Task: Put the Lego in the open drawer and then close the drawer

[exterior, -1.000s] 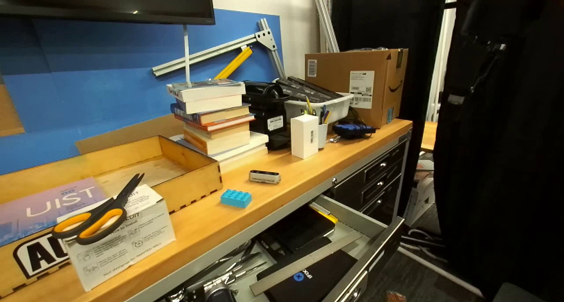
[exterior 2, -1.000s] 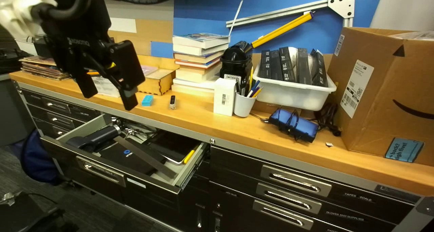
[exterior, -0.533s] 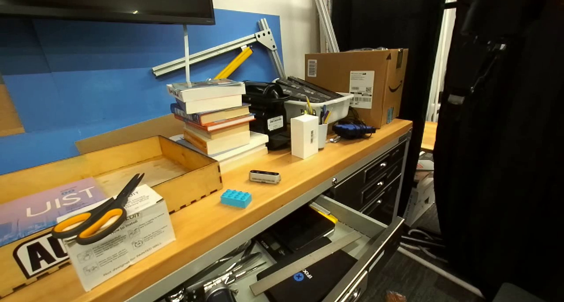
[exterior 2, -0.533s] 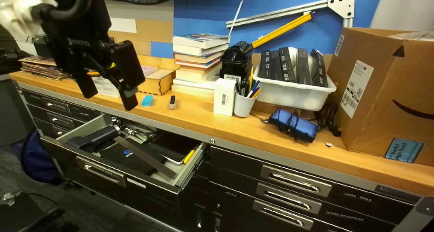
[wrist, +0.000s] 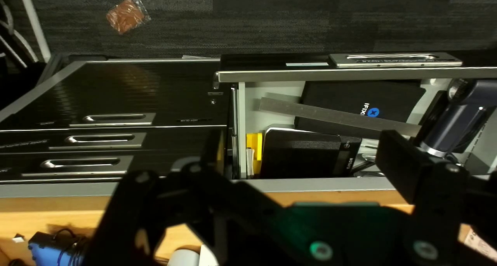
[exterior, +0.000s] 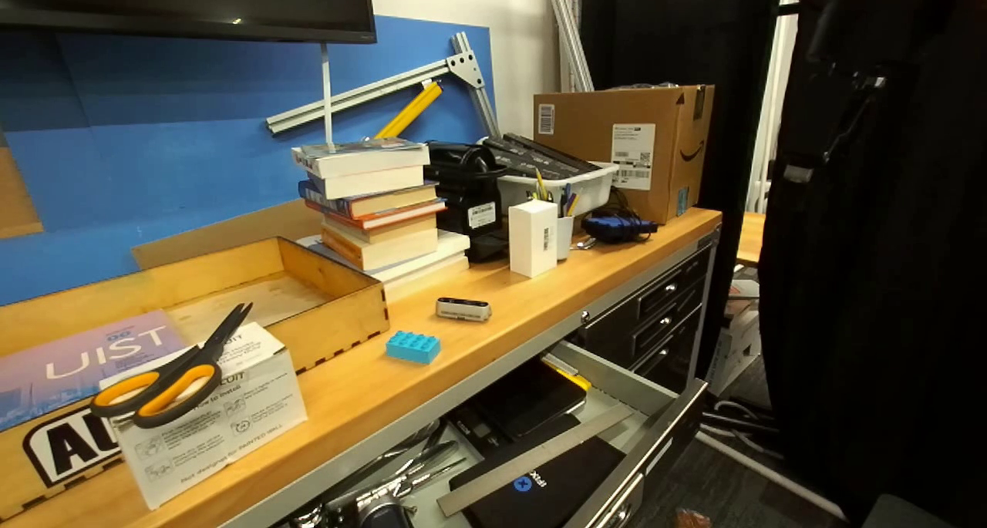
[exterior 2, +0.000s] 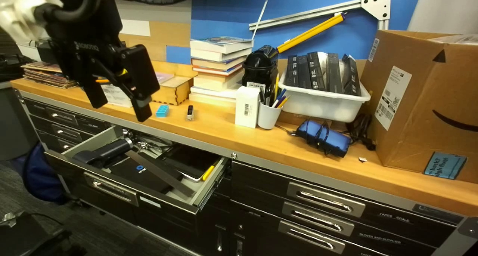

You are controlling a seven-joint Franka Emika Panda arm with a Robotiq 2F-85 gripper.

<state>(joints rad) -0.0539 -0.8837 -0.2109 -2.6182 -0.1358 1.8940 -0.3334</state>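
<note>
The Lego, a light-blue studded brick, sits on the wooden bench top, near its front edge, in both exterior views (exterior: 413,347) (exterior 2: 162,111). It does not show in the wrist view. The drawer (exterior 2: 168,213) stands open below it, with a flat black case, a metal strip and dark tools inside. The drawer also shows in the wrist view (wrist: 310,75) and in an exterior view (exterior: 646,460). My gripper (exterior 2: 120,105) is open and empty, above the drawer and bench edge. In the wrist view its fingers (wrist: 404,165) stand wide apart with nothing between them.
A small black-and-grey block (exterior: 463,309) lies beside the Lego. Scissors (exterior: 173,381) rest on a white box (exterior: 231,428) by a wooden tray (exterior: 347,320). Stacked books (exterior 2: 220,73), a small white box (exterior 2: 246,106) and a pen cup (exterior 2: 268,116) stand further along.
</note>
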